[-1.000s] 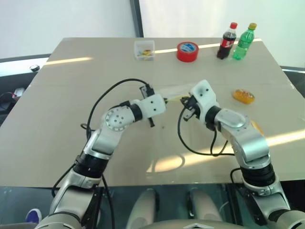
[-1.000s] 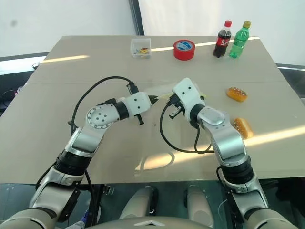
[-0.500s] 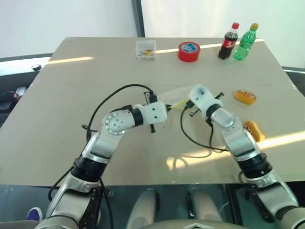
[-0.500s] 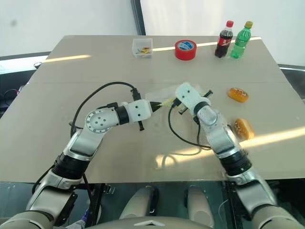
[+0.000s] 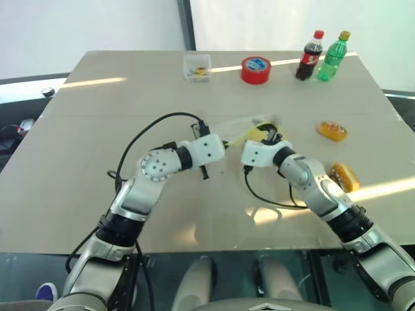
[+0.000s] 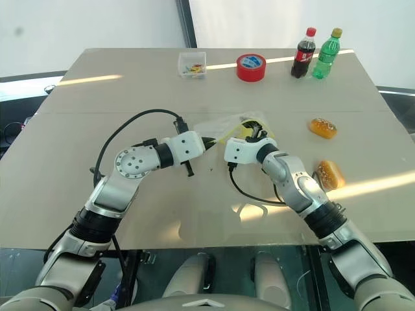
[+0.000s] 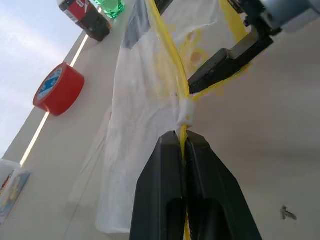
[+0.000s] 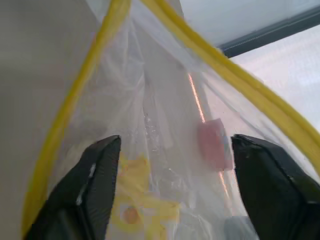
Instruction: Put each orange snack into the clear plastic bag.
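Observation:
The clear plastic bag (image 5: 241,127) lies mid-table, its yellow strip raised at the mouth. My left gripper (image 7: 182,136) is shut on that strip at the bag's near left corner (image 5: 225,138). From the right, my right gripper (image 8: 175,142) stands open with its fingers (image 7: 225,54) spread at the bag's mouth, holding nothing. Two orange snacks lie on the table to the right of the bag. One snack (image 5: 332,131) is farther back. The other snack (image 5: 343,176) is nearer, beside my right forearm.
Along the table's far edge stand a small clear box (image 5: 197,67), a red tape roll (image 5: 255,69), a cola bottle (image 5: 310,56) and a green bottle (image 5: 333,56). Black cables loop over the table (image 5: 78,142) by both wrists.
My right gripper has opened, and its wrist has dropped low and turned toward the bag's mouth. My left gripper has kept its hold on the yellow strip in place.

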